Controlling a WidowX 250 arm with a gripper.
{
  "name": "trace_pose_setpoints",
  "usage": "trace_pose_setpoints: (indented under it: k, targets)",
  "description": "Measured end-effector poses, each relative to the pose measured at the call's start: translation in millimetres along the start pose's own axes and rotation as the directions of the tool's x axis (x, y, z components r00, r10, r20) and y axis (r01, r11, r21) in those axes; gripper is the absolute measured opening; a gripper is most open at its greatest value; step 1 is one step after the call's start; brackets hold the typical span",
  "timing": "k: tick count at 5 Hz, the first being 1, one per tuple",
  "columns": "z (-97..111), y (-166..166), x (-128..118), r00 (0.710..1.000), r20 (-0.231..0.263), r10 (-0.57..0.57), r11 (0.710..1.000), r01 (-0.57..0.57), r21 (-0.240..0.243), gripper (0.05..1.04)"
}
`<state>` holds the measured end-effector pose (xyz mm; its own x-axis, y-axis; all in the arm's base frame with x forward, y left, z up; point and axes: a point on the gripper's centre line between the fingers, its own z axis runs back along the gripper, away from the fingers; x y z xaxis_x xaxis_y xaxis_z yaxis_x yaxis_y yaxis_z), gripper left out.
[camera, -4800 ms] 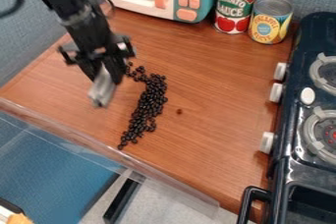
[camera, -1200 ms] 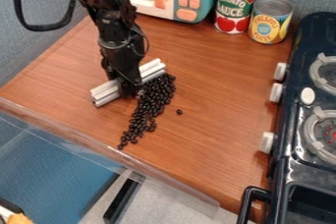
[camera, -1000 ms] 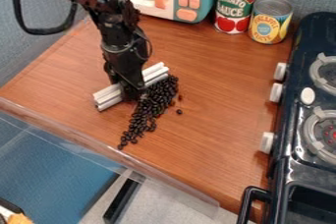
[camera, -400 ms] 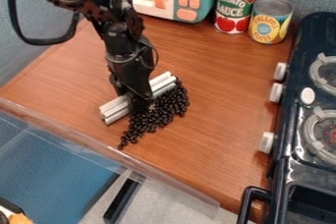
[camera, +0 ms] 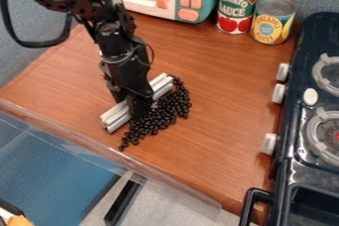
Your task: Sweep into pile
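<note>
- The desk (camera: 222, 106) gives the sweep its best room on the open wood right of the beans, in view terms, and up toward the cans. Work that way.
- The toy stove (camera: 303, 51) walls off the right side; stop short of its knobs.
- The toy microwave (camera: 169, 8) and two cans (camera: 237, 12) (camera: 273, 24) stand along the back, well apart from the sweep.
- The clear lip (camera: 132, 161) at the near edge is the tight spot: the tail of the beans ends close to it, so any push there should head inward (round things love an edge).
- The silvery bar (camera: 118, 117) lies slanted, its long side against the beans. Keep it low and level, I'd say, with short, slow strokes, then turn it to fold the tail into the heap.
- The tool (camera: 141, 106) is clamped about the bar's middle; even pressure should stop it twisting.
- The dark beans (camera: 163, 116) form a bunched but stretched-out pile, perhaps half gathered; haste could scatter them or let the bar ride over.
</note>
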<state>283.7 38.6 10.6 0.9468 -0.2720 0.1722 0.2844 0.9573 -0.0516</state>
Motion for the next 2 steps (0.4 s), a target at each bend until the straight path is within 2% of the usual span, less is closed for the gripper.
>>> trace_pose_setpoints:
  k: [1,2]
  targets:
    - [12,7,5,1.0,0.022,0.014,1.0,-0.014,-0.001,0.382]
    - [36,24,16,0.994,0.092,0.052,0.999,-0.053,0.008,0.383]
